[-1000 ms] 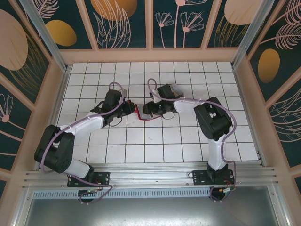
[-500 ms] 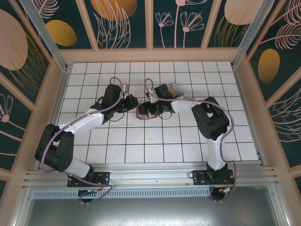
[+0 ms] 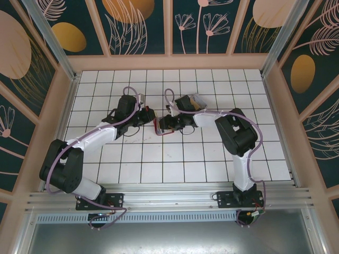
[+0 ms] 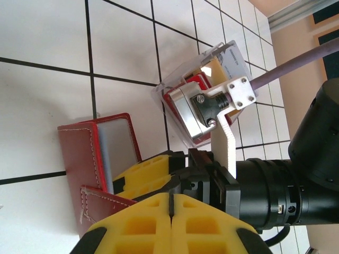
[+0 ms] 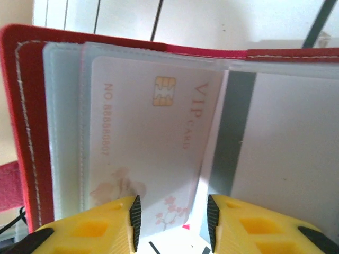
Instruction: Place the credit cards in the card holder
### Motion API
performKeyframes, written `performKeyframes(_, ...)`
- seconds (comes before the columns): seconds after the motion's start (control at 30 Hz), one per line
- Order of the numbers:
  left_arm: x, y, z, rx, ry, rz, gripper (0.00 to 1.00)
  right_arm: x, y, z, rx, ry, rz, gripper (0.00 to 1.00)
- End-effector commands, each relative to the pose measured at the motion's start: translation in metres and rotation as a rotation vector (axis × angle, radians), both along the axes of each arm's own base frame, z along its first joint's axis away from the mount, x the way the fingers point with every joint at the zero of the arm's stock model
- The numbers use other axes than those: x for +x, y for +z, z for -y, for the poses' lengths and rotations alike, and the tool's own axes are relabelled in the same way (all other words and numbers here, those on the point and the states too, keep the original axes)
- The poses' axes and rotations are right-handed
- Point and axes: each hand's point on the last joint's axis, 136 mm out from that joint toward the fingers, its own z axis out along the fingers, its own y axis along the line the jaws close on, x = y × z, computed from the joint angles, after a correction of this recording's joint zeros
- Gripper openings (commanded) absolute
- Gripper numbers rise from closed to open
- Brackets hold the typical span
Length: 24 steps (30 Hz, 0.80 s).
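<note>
The red card holder (image 5: 21, 106) lies open in front of my right gripper (image 5: 172, 222), its clear sleeves showing. A pale VIP credit card (image 5: 153, 137) with a gold chip sits partway in a sleeve. Its lower end reaches between the right fingers, which are open and apart from it. In the left wrist view the card holder (image 4: 79, 153) stands open on the tiles with a pale inside, and my left gripper (image 4: 172, 203) is shut just beside it, holding nothing that I can see. From above, both grippers (image 3: 149, 117) (image 3: 160, 125) meet at the card holder (image 3: 157, 127).
A clear plastic box (image 4: 225, 61) stands behind the right wrist, with a red card (image 4: 198, 82) and a tan card (image 4: 214, 69) inside. From above the box (image 3: 194, 100) is just behind the right arm. White tiled table all round, walled by wooden panels.
The left gripper has drawn back a little from the card holder, away from the arm bases. The right gripper has shifted slightly left with the card holder in front of it.
</note>
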Motion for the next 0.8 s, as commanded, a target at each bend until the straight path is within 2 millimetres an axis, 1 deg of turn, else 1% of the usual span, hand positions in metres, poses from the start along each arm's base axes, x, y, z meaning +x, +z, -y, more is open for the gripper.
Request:
performKeyframes(0.0,0.007,0.004,0.000,0.018,-0.004,0.016,0.00,0.004,0.007,0.004,-0.012,-0.006,0.028,0.39)
performKeyframes(0.07,0.007,0.003,0.001,0.016,-0.008,0.010,0.00,0.004,0.010,0.006,-0.009,-0.016,0.031,0.43)
performKeyframes(0.2,0.007,-0.002,0.001,0.021,-0.009,0.004,0.00,0.009,0.018,0.018,-0.012,-0.045,0.048,0.44)
performKeyframes(0.3,0.007,-0.005,0.001,0.025,-0.006,0.000,0.00,0.013,0.020,0.025,-0.023,-0.055,0.052,0.45)
performKeyframes(0.47,0.007,-0.006,-0.001,0.037,-0.001,-0.002,0.00,0.011,0.026,0.025,-0.016,-0.052,0.062,0.46)
performKeyframes(0.63,0.007,-0.005,-0.004,0.050,0.008,0.002,0.00,0.013,0.036,0.026,-0.009,-0.056,0.083,0.48)
performKeyframes(0.77,0.010,0.002,-0.001,0.040,0.001,0.015,0.00,0.012,0.035,0.024,-0.008,-0.040,0.077,0.48)
